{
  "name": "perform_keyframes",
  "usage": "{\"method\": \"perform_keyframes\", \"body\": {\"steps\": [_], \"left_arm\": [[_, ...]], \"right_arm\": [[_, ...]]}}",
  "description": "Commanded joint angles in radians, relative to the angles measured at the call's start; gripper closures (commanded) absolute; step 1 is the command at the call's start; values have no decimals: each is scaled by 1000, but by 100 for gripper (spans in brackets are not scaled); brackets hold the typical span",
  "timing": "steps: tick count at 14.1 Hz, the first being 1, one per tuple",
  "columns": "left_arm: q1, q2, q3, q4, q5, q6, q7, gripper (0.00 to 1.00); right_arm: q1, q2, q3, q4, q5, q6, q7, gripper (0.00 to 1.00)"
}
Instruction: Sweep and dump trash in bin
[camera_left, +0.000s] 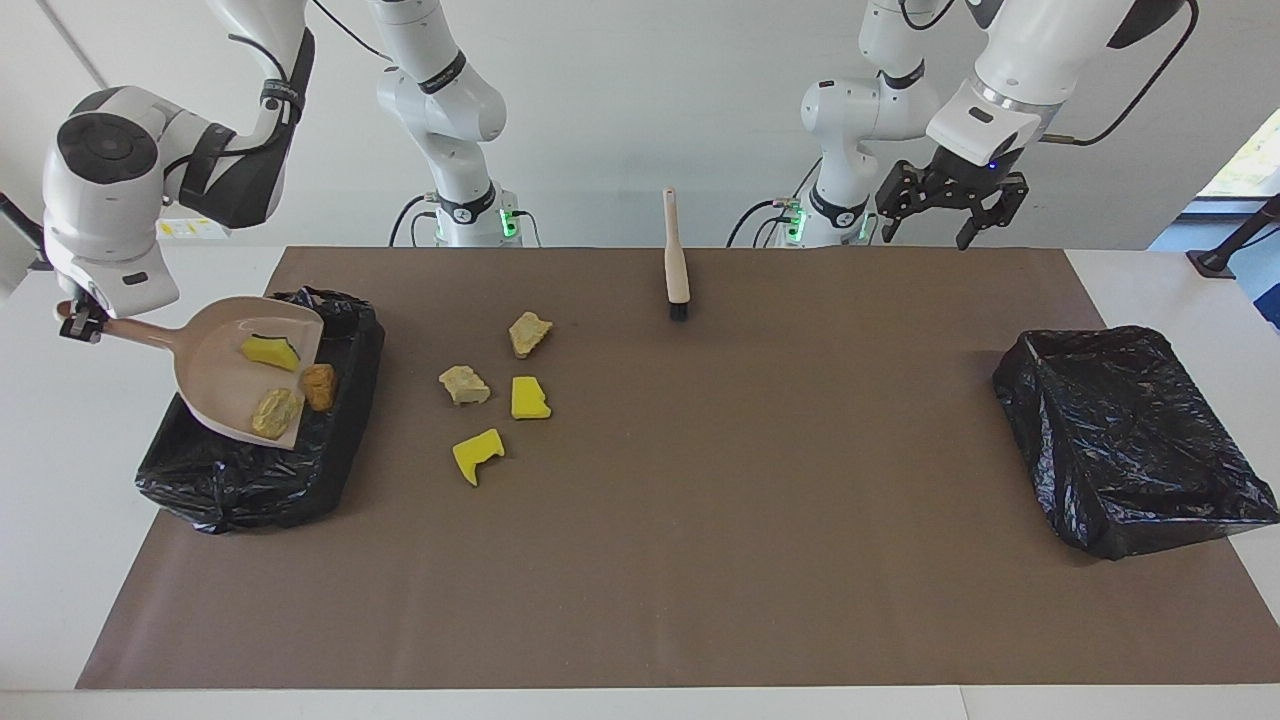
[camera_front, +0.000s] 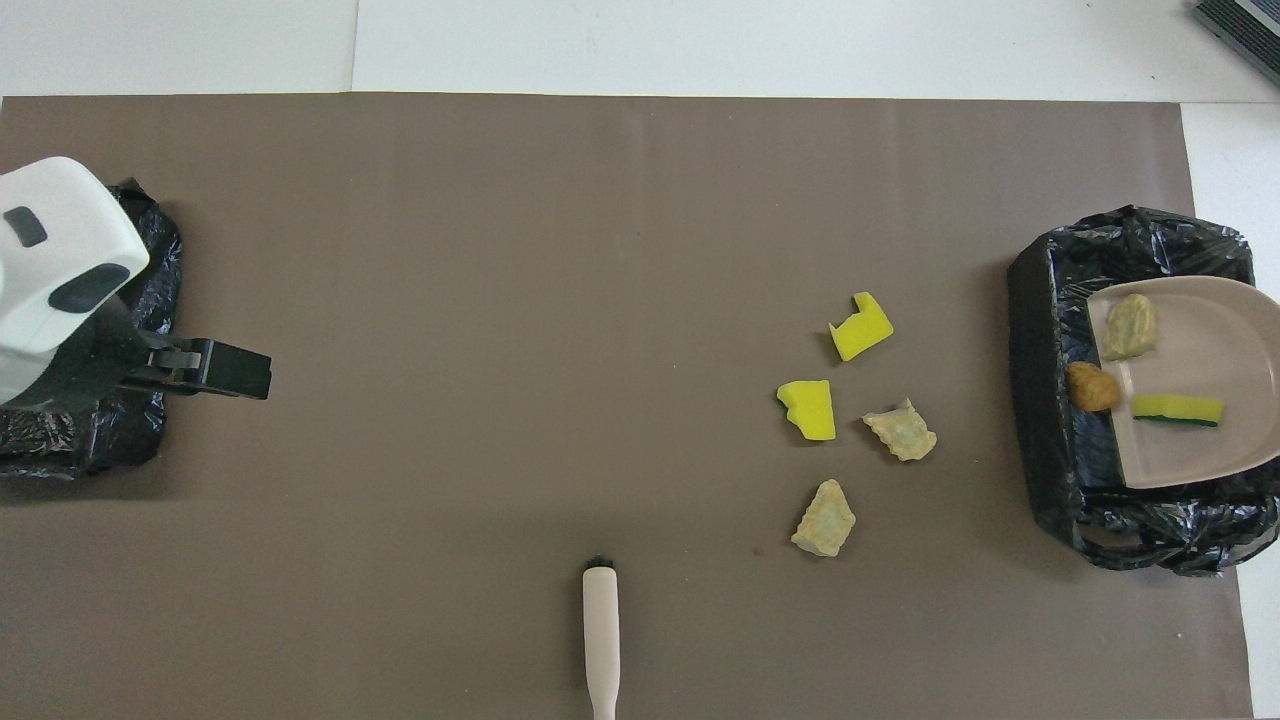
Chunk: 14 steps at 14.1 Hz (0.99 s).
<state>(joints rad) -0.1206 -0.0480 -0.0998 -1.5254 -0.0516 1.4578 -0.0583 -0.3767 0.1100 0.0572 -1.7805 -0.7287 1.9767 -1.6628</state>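
While tipped binward, trash sliding

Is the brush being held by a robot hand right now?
No, the brush lies alone on the mat while the left gripper hangs open, well away from it.

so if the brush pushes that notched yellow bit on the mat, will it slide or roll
The notched yellow bit looks like cut sponge with flat faces, so it would probably slide or tumble, not roll. It is likely very light and could skip ahead of the brush. Being soft, it may squash slightly rather than break.
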Motion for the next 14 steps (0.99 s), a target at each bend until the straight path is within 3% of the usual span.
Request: {"method": "perform_keyframes", "body": {"steps": [1,4,8,11,14], "left_arm": [[-1,66,31,143,22,-92,52,0],[-4,57,42,146,67,-126,135,0],[-2,-16,49,70,67,-126,155,0],[25,-13,49,68,52,-114,153,0],[36,-1,49,77,22,-111,152,0]], "right_arm": [[7,-46,7,-62,-76,14,67,100],[27,-96,7,-130,-124,-12,171,100],[85,-107,9,-114,-162,-36,169,100],[116,-110,9,-99,-196,-53,167,100],[81,-112,3,-109,-189,-15,152,100]]}}
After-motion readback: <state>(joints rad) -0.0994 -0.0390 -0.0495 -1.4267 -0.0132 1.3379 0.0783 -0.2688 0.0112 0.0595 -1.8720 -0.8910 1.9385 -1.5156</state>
